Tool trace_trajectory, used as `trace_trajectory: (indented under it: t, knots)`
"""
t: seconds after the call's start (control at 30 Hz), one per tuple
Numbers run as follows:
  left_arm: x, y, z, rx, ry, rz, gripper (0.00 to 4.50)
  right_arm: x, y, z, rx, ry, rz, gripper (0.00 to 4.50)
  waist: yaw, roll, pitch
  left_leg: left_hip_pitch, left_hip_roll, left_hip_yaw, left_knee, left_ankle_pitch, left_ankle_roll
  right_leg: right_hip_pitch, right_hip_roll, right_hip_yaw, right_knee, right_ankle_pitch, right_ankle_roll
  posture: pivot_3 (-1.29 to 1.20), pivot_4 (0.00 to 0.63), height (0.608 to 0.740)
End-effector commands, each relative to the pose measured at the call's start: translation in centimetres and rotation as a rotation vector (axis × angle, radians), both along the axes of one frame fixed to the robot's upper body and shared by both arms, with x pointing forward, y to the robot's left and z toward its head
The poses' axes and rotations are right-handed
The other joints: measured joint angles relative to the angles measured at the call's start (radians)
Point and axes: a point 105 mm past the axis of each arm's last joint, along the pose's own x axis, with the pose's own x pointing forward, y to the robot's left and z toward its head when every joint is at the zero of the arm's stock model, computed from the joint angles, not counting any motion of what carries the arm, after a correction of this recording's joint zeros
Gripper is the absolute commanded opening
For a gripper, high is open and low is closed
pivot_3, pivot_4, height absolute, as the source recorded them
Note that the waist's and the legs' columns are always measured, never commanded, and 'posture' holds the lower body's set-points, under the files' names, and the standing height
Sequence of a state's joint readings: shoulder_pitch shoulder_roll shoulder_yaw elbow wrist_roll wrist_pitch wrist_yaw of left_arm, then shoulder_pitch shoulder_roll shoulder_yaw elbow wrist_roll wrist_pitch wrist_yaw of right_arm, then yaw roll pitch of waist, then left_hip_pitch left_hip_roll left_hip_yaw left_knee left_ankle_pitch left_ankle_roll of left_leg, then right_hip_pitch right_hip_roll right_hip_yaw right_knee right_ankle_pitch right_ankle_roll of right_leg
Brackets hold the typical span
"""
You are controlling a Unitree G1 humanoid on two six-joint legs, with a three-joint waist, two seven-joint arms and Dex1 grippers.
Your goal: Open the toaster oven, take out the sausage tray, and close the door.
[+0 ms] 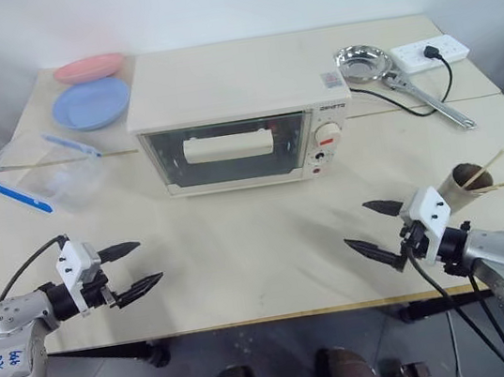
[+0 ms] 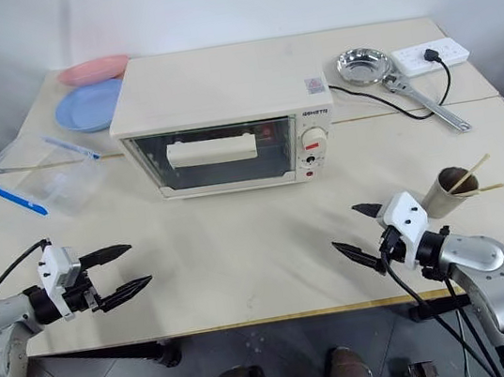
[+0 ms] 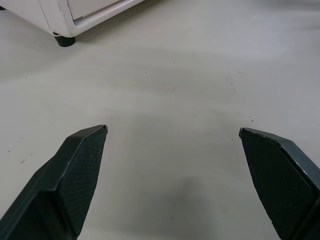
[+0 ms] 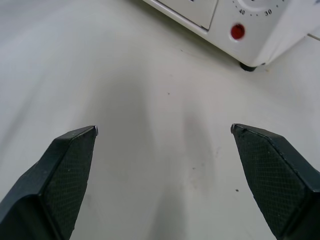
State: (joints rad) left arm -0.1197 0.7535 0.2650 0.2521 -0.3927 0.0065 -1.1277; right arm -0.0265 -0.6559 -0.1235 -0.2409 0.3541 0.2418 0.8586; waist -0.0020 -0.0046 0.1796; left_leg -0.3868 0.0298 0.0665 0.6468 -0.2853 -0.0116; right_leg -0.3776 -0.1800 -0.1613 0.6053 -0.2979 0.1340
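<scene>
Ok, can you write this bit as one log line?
toaster oven: door shut | left pincer: open, empty | right pincer: open, empty | step: door unopened

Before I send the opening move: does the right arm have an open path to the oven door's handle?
Probably yes. The right gripper is open and empty, only bare table lies between it and the closed door, and the handle faces it unblocked.

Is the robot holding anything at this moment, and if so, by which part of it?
Nothing is held. The left gripper and the right gripper are both open over the table, apart from the toaster oven.
</scene>
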Motion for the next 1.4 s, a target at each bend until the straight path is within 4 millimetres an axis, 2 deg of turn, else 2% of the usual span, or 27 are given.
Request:
trace_trajectory:
  t: [0.03,0.13,0.33,0.43,0.6,0.87,1.03,1.23,1.37,1.4]
  knots:
    - [-0.1,0.0,1.2,-0.012,-0.039,-0.014,4.48,-0.2,1.1,1.7,-0.003,-0.048,0.056,4.50,0.000,0.000,0.000,0.000,0.000,0.000,0.000,0.000,0.000,0.000,0.000,0.000,0.000,0.000,0.000,0.00,0.150,0.740]
    - [0.2,0.2,1.1,-0.003,-0.033,0.019,4.48,-0.3,1.9,2.0,0.007,-0.042,0.079,4.50,0.000,0.000,0.000,0.000,0.000,0.000,0.000,0.000,0.000,0.000,0.000,0.000,0.000,0.000,0.000,0.00,0.150,0.740]
    - [0.8,0.1,2.2,-0.059,-0.051,0.065,4.48,0.0,5.1,3.7,0.064,-0.009,0.181,4.50,-0.001,0.000,0.000,0.000,0.000,0.000,0.000,0.000,0.000,0.000,0.000,0.001,0.000,0.000,0.000,0.00,0.150,0.740]
    - [1.2,-0.2,3.8,-0.154,-0.061,0.088,4.48,0.7,7.5,5.8,0.100,-0.034,0.267,4.50,-0.003,-0.001,0.000,0.000,0.000,0.000,0.001,0.000,0.000,-0.001,0.000,0.001,0.001,0.000,0.000,0.00,0.150,0.740]
    - [1.0,0.1,6.1,-0.225,-0.182,0.063,4.48,2.9,10.0,8.3,0.066,-0.089,0.327,4.50,-0.003,-0.001,0.001,0.000,0.001,0.000,0.001,0.000,0.000,-0.002,0.000,0.001,0.002,0.000,0.000,0.00,0.150,0.740]
    - [0.3,1.0,7.1,-0.243,-0.226,0.096,4.48,4.7,12.6,11.1,0.058,-0.181,0.411,4.50,-0.004,-0.001,0.001,-0.002,0.000,0.002,0.002,-0.001,-0.001,-0.005,0.000,0.002,0.003,0.000,0.000,0.00,0.150,0.740]
    - [-0.2,1.7,7.7,-0.249,-0.240,0.120,4.48,4.0,13.9,12.6,0.067,-0.230,0.492,4.50,-0.004,-0.001,0.001,-0.003,0.001,0.003,0.001,-0.001,-0.001,-0.006,0.000,0.002,0.004,0.000,0.000,0.00,0.150,0.740]
    - [0.2,2.5,8.8,-0.265,-0.251,0.149,4.48,1.3,14.1,11.1,-0.012,-0.168,0.631,4.50,-0.005,-0.002,0.001,-0.005,0.001,0.005,0.001,-0.001,-0.001,-0.012,0.000,0.004,0.007,0.000,0.000,0.00,0.150,0.740]
    - [0.8,2.6,9.4,-0.267,-0.247,0.146,4.48,1.3,13.8,10.2,-0.041,-0.159,0.634,4.50,-0.014,-0.002,0.001,-0.005,0.001,0.008,0.001,-0.001,-0.001,-0.013,0.000,0.004,0.008,0.000,0.000,0.00,0.150,0.740]
    - [0.9,2.5,9.6,-0.270,-0.246,0.137,4.31,1.3,13.8,10.0,-0.050,-0.158,0.634,4.50,-0.016,-0.002,0.001,-0.005,0.001,0.009,0.001,-0.001,-0.001,-0.013,0.000,0.005,0.008,0.000,0.000,0.00,0.150,0.740]
